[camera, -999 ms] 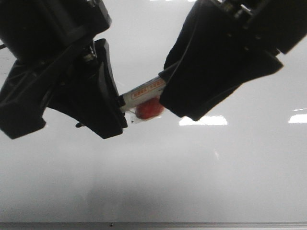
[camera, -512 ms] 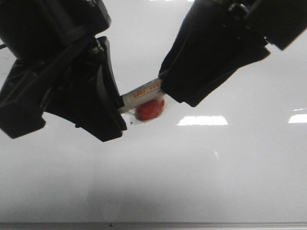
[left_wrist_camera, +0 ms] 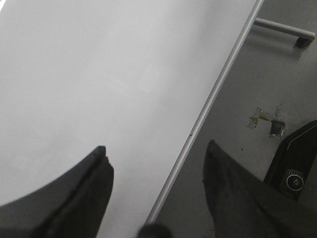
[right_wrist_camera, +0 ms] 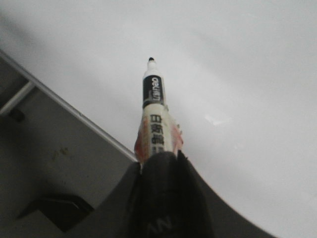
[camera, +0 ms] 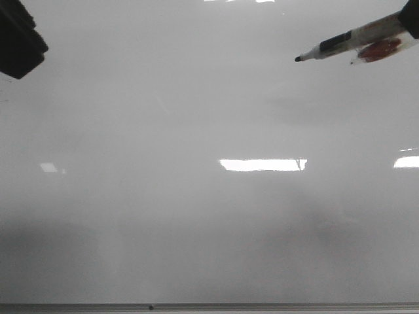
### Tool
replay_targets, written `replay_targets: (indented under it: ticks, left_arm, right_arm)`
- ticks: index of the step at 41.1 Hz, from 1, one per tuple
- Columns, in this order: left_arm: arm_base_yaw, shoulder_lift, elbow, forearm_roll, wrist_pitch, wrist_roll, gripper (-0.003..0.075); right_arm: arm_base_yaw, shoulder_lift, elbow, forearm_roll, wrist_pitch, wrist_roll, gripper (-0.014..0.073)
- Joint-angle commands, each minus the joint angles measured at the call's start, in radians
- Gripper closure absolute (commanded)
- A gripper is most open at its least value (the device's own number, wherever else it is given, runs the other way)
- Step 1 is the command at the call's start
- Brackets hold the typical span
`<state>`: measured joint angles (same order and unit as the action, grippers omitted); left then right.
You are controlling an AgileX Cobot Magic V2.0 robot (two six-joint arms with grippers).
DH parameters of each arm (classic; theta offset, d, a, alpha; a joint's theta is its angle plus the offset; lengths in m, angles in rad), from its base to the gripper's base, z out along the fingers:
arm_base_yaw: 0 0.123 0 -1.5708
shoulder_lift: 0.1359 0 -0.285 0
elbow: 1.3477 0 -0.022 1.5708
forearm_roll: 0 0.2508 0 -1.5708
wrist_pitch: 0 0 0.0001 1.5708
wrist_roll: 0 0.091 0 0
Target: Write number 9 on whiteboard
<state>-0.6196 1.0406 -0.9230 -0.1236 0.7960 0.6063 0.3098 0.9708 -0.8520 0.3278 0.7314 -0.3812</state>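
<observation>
Holding the marker [right_wrist_camera: 157, 119] clenched in my right gripper [right_wrist_camera: 166, 163] by its back end, uncapped tip free up at 2 o'clock over the whiteboard [camera: 196, 216]. It's light, stiff, kinda slick, so I'd press gently. Left gripper [left_wrist_camera: 156, 196] is released, empty. No 9 drawn yet.

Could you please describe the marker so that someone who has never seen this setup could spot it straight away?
Start from the whiteboard, the pale glossy surface filling the front view, and look to its upper right corner. There the marker juts in from the edge, clamped in the right gripper. It is the only slim white barrel with a black band and bare black tip, pointing left over an unmarked board.
</observation>
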Motion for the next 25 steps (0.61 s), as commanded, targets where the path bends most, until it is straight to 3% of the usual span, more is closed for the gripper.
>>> replay_targets:
  ticks: [1,25]
  left_arm:
    - [0.005,-0.023,-0.013,-0.016,-0.074,-0.015,0.0319]
    - [0.005,-0.021,-0.013,-0.016,-0.104,-0.015,0.032]
  right_arm:
    - [0.004,-0.003,0.03,0.067,-0.196,-0.006,0.0653]
    - [0.011,0.314,-0.201,0.071,-0.326,-0.009,0.0653]
